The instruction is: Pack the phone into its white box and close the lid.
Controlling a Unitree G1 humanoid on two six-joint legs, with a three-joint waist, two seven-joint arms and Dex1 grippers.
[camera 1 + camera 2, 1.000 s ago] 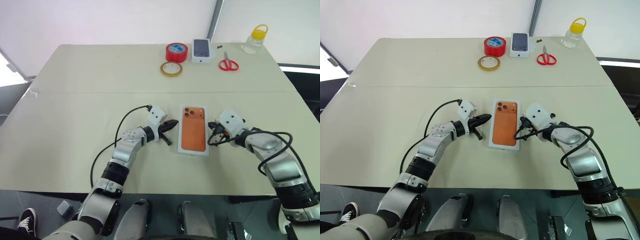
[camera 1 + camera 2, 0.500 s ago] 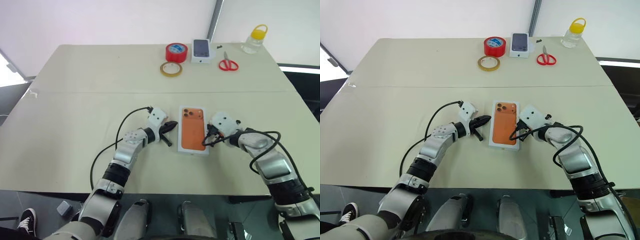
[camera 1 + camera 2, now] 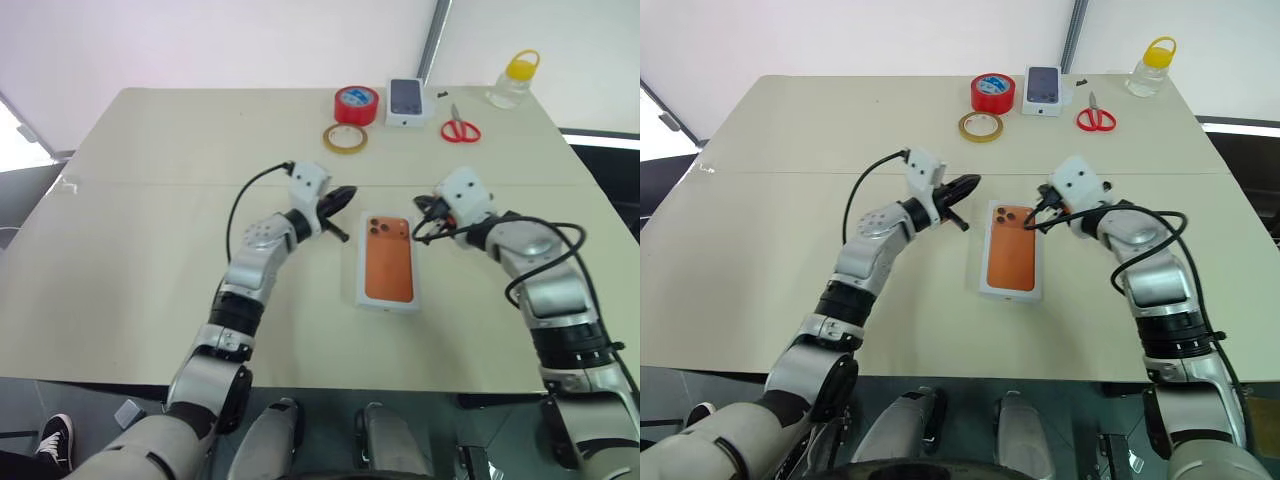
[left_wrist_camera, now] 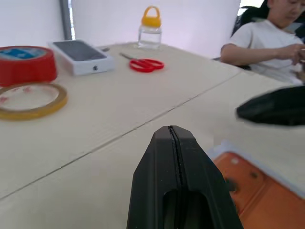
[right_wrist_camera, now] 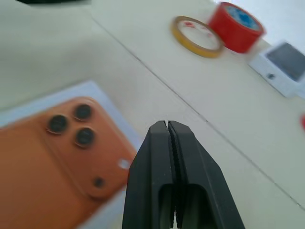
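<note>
A: What did the head view show?
B: The phone lay camera-side up in the white box on the table, between the left gripper and the right gripper, both clear of it.
A: And the left wrist view?
B: Fingers pressed together, holding nothing; the phone just beyond.
A: The right wrist view?
B: Fingers pressed together, empty, to the right of the phone's lenses.

A lab or test room: beige table, white walls, a seated person alongside.
</note>
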